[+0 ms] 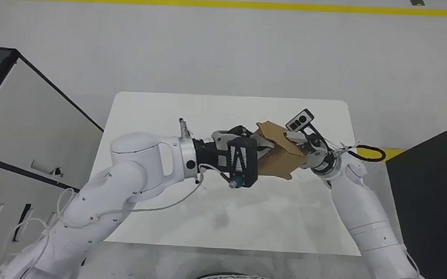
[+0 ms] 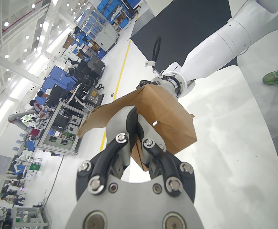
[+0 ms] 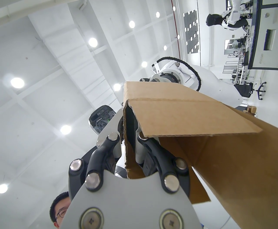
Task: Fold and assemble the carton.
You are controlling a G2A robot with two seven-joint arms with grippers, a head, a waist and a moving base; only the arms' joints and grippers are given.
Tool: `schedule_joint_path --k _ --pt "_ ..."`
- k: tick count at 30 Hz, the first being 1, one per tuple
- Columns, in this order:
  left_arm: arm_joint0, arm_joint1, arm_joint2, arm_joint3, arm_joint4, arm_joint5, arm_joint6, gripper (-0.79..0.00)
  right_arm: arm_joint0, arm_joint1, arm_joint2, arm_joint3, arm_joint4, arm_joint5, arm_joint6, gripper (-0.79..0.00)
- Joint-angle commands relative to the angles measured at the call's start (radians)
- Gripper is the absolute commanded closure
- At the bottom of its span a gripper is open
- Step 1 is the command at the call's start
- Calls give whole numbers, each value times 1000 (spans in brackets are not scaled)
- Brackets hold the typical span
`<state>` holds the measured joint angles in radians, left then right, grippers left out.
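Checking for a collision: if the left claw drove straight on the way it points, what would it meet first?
The carton held in the left claw itself; beyond that, probably the right claw, though depth is unclear.

In the foreground the right gripper (image 3: 128, 138) is pinching a flap edge of the brown carton (image 3: 184, 117), which is spreading across mid-frame; the left arm (image 3: 219, 89) is showing just behind it.

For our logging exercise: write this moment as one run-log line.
phase: mid-fold | carton: over table, flap open | left gripper: shut on carton | right gripper: shut on carton
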<state>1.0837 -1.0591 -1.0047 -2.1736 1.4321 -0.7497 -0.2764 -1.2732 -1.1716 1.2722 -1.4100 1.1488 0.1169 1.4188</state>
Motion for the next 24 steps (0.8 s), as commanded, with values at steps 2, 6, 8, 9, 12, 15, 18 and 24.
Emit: schedule_joint_path --k 2,6,8,9,12,15,18,24 --pt "-2 -1 5 4 1 -2 1 0 -1 0 0 0 1 2 -1 0" --pt "-4 -2 3 7 0 1 -1 0 -1 -1 0 1 1 0 -2 0" --pt "-3 -2 -3 6 0 1 -5 0 0 -1 2 4 3 -3 -3 0" --pt "-2 -1 -8 5 -1 1 -6 0 1 -1 3 6 2 -6 -5 0" --pt "7 2 -29 0 -4 0 -16 0 2 -1 10 10 3 -17 -11 0" --pt "25 7 -61 -10 -6 -2 -30 0 3 1 22 12 -8 -34 -23 0" --pt "45 14 -106 -28 -5 -1 -48 0 1 3 40 11 -30 -55 -41 0" --pt "48 26 -204 -122 15 -20 -86 0 -13 13 74 -15 -124 -106 -90 0"
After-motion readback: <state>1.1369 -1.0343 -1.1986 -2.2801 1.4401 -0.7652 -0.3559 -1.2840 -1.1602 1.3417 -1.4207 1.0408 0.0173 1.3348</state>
